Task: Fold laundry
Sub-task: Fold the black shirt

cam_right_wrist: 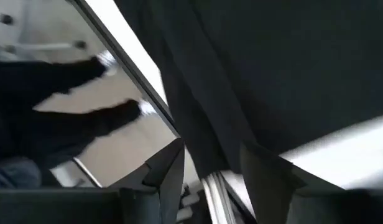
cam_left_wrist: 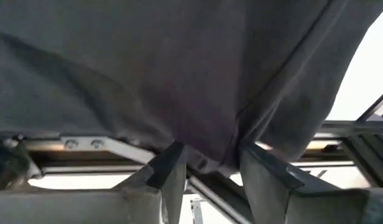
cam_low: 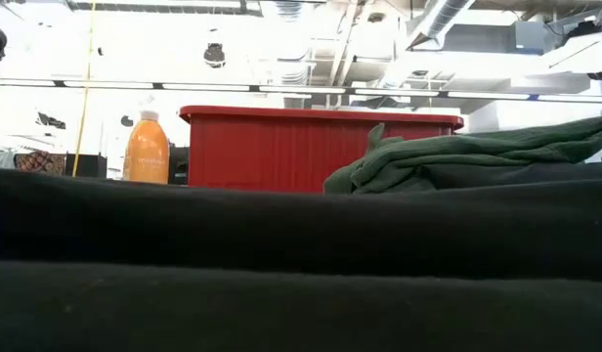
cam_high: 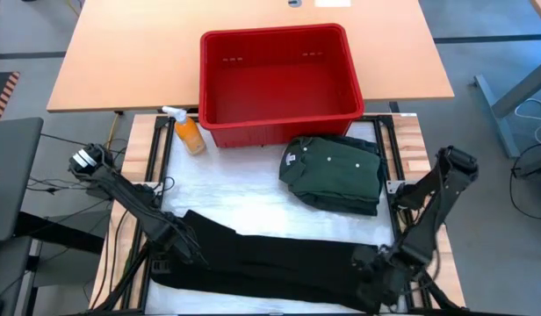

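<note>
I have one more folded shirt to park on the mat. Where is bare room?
Bare white mat lies between the orange bottle, the folded green shirt and the black garment. The near edge is crowded: black cloth and both grippers.

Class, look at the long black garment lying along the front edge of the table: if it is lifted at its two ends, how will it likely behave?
The black garment will probably sag in the middle, since it lies limp in soft folds. It likely drapes rather than holds shape: cloth hangs loosely between the left gripper fingers. It seems unlikely to roll or tip.
</note>
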